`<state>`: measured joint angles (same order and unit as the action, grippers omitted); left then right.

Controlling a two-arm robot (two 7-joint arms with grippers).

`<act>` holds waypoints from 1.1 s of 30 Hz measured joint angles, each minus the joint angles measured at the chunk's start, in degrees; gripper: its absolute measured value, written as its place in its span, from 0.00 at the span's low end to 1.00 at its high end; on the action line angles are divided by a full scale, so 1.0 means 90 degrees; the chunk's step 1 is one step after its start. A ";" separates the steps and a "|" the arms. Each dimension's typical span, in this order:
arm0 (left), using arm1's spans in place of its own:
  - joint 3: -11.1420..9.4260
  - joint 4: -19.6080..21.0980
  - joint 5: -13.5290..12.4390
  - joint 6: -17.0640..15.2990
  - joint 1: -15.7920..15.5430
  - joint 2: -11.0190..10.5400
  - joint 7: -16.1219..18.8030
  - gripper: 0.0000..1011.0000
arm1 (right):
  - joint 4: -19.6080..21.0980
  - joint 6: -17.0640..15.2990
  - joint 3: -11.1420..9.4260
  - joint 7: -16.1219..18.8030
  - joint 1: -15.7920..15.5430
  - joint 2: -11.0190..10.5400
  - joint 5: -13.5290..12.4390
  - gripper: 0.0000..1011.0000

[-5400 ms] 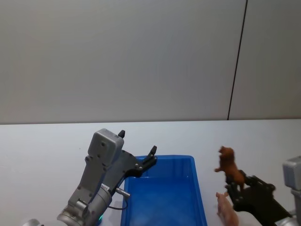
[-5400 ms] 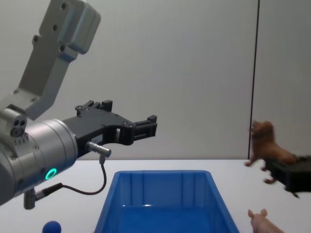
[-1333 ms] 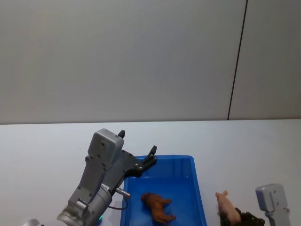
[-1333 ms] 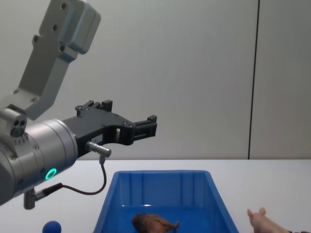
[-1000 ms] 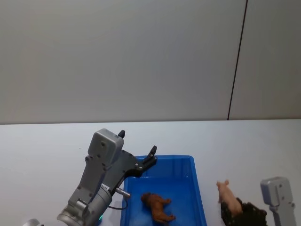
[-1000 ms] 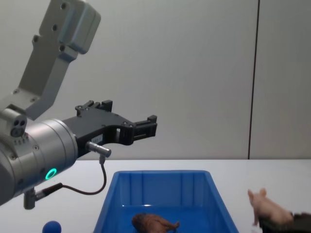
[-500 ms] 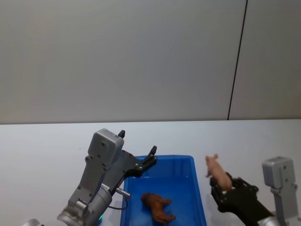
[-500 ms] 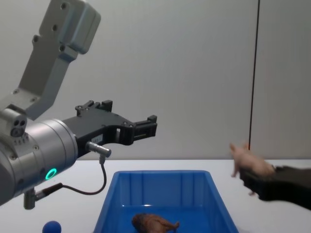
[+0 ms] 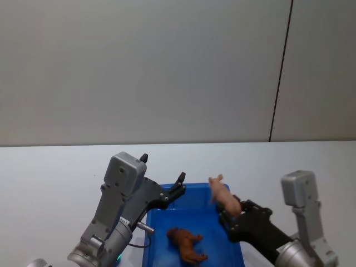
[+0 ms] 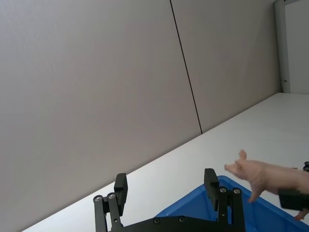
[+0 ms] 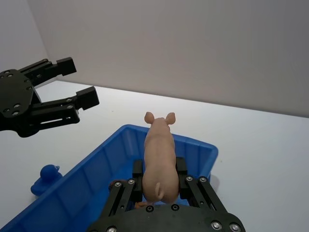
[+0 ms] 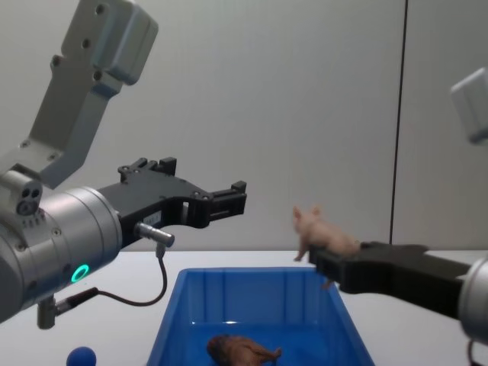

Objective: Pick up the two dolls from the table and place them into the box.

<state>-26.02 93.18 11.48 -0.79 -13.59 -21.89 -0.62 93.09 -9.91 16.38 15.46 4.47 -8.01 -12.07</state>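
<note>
Now your right hand (image 12: pixel 329 264), clamped on the pig (image 12: pixel 319 233), has swung off the tabletop (image 9: pixel 50 167) to above the box (image 12: pixel 252 273). Brown doll (image 12: pixel 242 351) lies inside. Release looks next. Left hand (image 10: pixel 166 188) idles, spread wide, over the box's far left corner.

left gripper (image 10: pixel 165 181) has its black fingers (image 10: pixel 211 182) spread wide over the blue box (image 10: pixel 190 206), pink pig doll (image 10: pixel 263 175) up in midair above it

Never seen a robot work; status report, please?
Right gripper shut on pink pig, over the box. Brown doll already inside. Left gripper open, parked. Nothing blocking.
</note>
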 joint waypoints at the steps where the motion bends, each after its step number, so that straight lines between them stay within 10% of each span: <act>1: 0.0000 0.0000 0.0000 0.0000 0.0000 0.0000 0.0000 0.99 | -0.0044 -0.0011 0.0010 0.0028 0.0031 0.0020 0.0003 0.38; 23: 0.0000 0.0000 0.0000 0.0000 0.0000 0.0000 -0.0001 0.99 | -0.0536 0.0150 0.0180 0.0025 0.0342 0.0240 0.0413 0.99; 33: 0.0000 0.0000 0.0000 0.0000 0.0000 0.0000 0.0000 0.99 | -0.0120 0.0433 0.0098 -0.0686 -0.0009 0.0038 0.0554 0.99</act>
<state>-26.02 93.18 11.48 -0.80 -13.58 -21.89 -0.63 92.01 -6.01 17.27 9.28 4.39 -7.68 -7.08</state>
